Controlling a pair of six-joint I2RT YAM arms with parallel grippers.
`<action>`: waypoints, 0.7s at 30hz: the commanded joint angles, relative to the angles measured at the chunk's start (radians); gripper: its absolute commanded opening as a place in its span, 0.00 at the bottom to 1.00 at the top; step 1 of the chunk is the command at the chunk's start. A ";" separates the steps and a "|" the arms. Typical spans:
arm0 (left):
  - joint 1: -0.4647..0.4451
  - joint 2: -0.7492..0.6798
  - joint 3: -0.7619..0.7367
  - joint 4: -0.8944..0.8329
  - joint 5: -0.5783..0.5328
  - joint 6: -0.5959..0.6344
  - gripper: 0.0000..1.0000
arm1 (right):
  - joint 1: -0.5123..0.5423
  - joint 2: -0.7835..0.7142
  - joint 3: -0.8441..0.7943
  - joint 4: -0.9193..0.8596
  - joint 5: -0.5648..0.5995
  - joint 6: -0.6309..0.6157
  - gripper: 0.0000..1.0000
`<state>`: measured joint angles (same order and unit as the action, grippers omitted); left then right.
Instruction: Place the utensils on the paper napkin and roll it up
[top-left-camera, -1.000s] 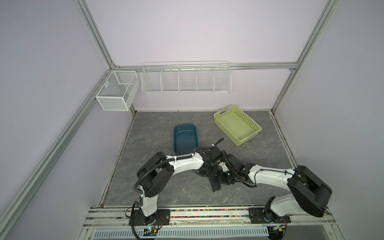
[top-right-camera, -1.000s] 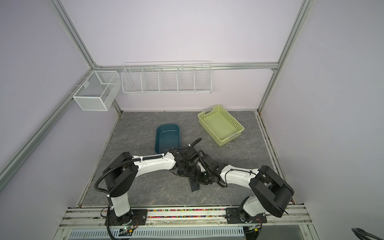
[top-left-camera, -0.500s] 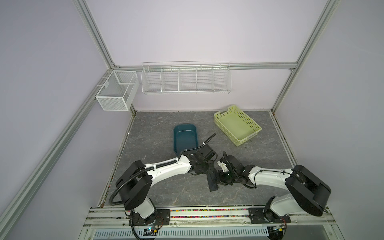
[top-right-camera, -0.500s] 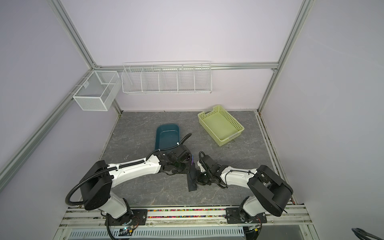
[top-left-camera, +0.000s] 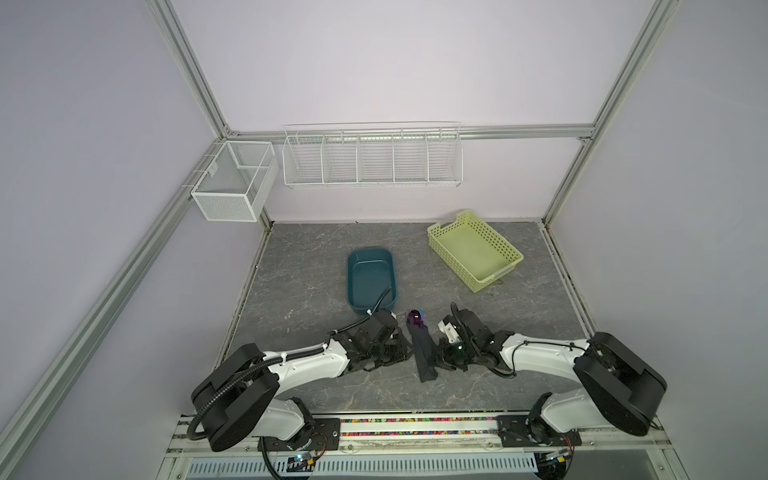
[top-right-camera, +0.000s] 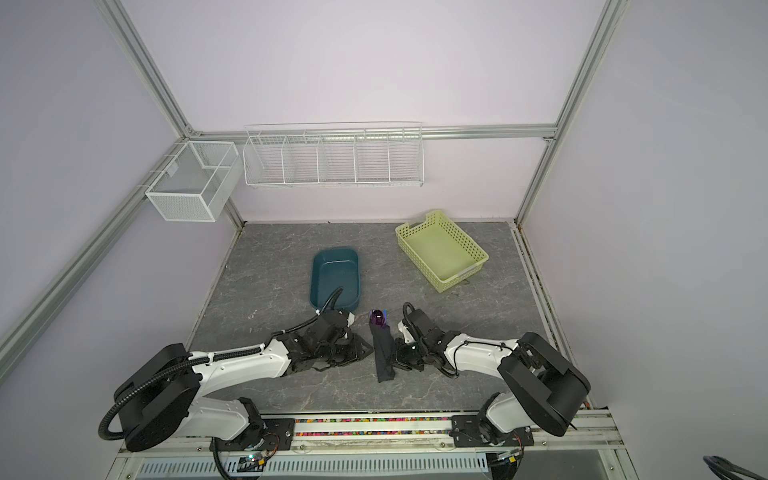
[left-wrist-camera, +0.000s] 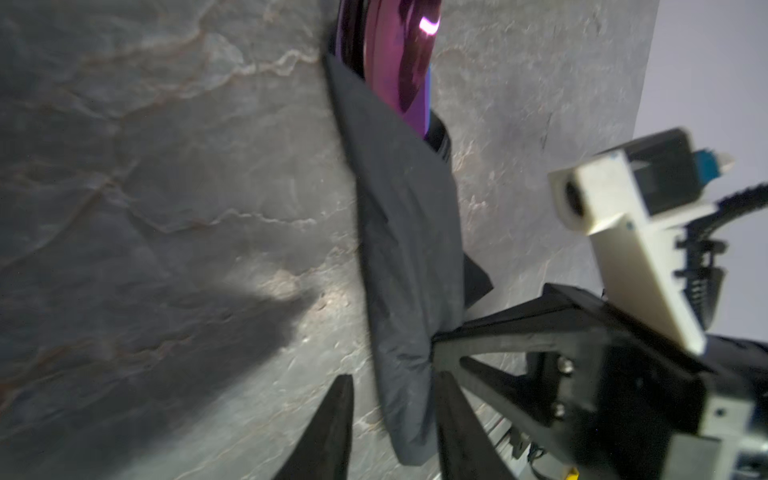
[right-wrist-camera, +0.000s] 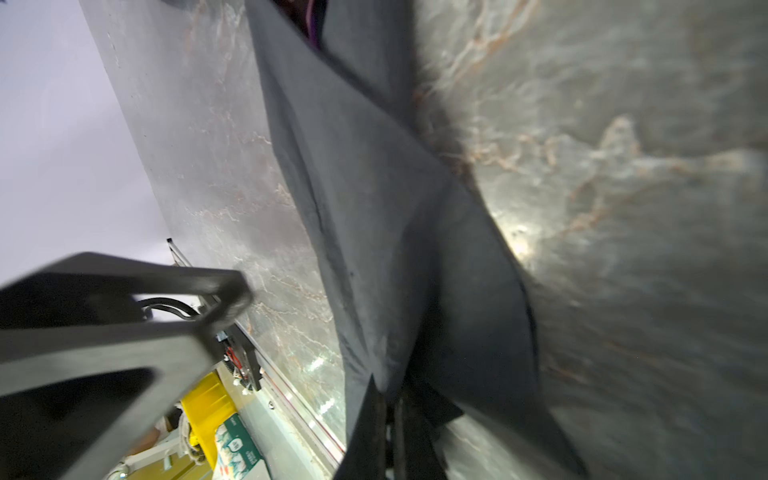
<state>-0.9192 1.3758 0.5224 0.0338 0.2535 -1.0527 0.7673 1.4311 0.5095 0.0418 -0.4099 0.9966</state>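
Observation:
The black paper napkin lies as a narrow folded bundle on the grey table, between my two grippers. The purple heads of the utensils stick out of its far end; their handles are hidden inside. My left gripper is open just left of the bundle, whose near end shows between the fingers without being pinched. From the other side, my right gripper is shut on a loose flap of the napkin.
A teal tub stands just behind my left wrist, with the arm's cable looping over its rim. A yellow-green basket sits at the back right. White wire racks hang on the back wall. The front rail runs close behind the arms.
My left gripper opened and let go of the napkin bundle, and its arm swung leftward and drew back. My right gripper closed on the napkin's flap.

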 joint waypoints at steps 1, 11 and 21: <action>0.002 -0.005 -0.051 0.216 0.047 -0.098 0.43 | -0.013 -0.040 -0.017 -0.006 -0.018 0.036 0.06; 0.003 0.075 -0.116 0.403 0.094 -0.180 0.62 | -0.033 -0.053 -0.028 0.050 -0.064 0.091 0.06; 0.002 0.195 -0.178 0.633 0.134 -0.272 0.65 | -0.041 -0.017 -0.083 0.238 -0.110 0.213 0.06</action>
<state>-0.9184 1.5436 0.3672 0.5976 0.3748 -1.2793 0.7341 1.4025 0.4450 0.1898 -0.4931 1.1374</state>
